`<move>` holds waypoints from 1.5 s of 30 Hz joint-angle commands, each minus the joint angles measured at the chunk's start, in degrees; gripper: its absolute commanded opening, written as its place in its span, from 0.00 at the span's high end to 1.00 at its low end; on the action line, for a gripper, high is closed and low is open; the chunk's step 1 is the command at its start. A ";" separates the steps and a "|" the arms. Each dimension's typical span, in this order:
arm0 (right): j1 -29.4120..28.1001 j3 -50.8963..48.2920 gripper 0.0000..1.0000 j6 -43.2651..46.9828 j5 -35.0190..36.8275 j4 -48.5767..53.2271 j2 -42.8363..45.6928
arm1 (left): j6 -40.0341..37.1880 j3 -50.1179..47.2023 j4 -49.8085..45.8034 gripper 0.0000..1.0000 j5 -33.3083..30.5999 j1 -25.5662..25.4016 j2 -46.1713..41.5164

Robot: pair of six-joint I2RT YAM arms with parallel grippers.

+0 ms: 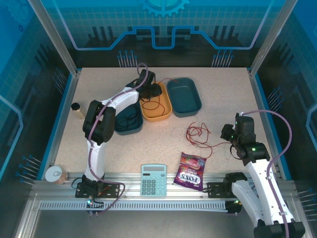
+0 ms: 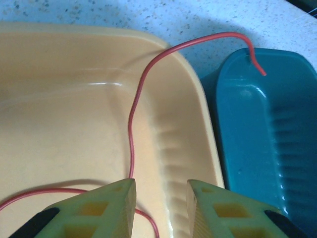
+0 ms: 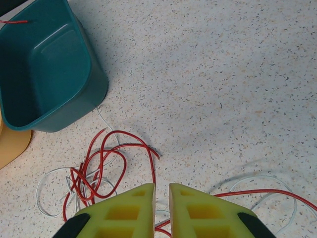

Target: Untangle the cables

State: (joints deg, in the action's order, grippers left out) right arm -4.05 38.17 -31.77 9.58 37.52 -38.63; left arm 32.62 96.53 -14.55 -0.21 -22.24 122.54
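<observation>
Speckled surface (image 1: 223,94), sorting half done.
Red-and-white tangle (image 3: 94,173) at ten o'clock of the narrow right claw (image 3: 162,187), grip unclear; likely light, springy wire, pinch a free end. Farther, left claw (image 2: 160,183) parted over red cable (image 2: 131,129) in orange tray (image 2: 59,109).

A speckled pale bench (image 1: 218,99) carries three shallow trays side by side toward its far edge. The middle one is an orange tray (image 1: 161,113). Touching its right side stands a teal tray (image 1: 184,96), set at a slant. On the orange tray's left sits a darker teal tray (image 1: 136,130), nearer the front. A small brown cylinder (image 1: 77,110) with a dark top stands upright by the left edge. Near the front lies a light blue calculator (image 1: 153,180), and just right of it a purple candy bag (image 1: 190,171) marked "FOX'S". A round pale roll (image 1: 56,174) rests at the front left corner, beside a metal rail (image 1: 163,203).
</observation>
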 commanded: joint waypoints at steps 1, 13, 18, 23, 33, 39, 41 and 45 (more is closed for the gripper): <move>0.76 -0.90 0.83 -0.58 -1.01 0.19 -0.30 | -5.85 6.93 2.04 0.67 2.32 0.07 1.95; 0.73 1.71 0.83 1.08 0.33 2.56 -0.90 | -34.86 49.69 -20.04 0.53 10.75 1.56 23.52; 0.71 2.43 0.82 1.53 0.77 2.91 -1.69 | -46.85 49.37 -18.42 0.47 10.07 2.02 24.43; 0.70 2.39 0.82 1.34 0.48 3.09 -2.32 | -47.74 49.86 -17.98 0.47 13.89 3.68 26.11; 0.68 2.65 0.82 0.91 0.79 4.31 -1.98 | -48.16 49.98 -17.53 0.47 15.89 4.05 28.76; 0.70 2.61 0.81 0.74 0.90 4.68 -1.79 | -48.55 50.15 -17.28 0.47 15.36 4.05 29.71; 0.67 2.61 0.81 0.66 0.71 4.67 -1.77 | -48.62 50.87 -17.27 0.46 14.88 4.05 30.24; 0.74 2.62 0.82 0.56 0.73 5.02 -1.64 | -48.49 51.56 -16.54 0.45 14.10 4.08 31.15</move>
State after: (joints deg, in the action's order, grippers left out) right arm -4.05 39.00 -31.07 9.69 40.80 -41.04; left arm -14.61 145.49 -31.42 13.80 -18.37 152.38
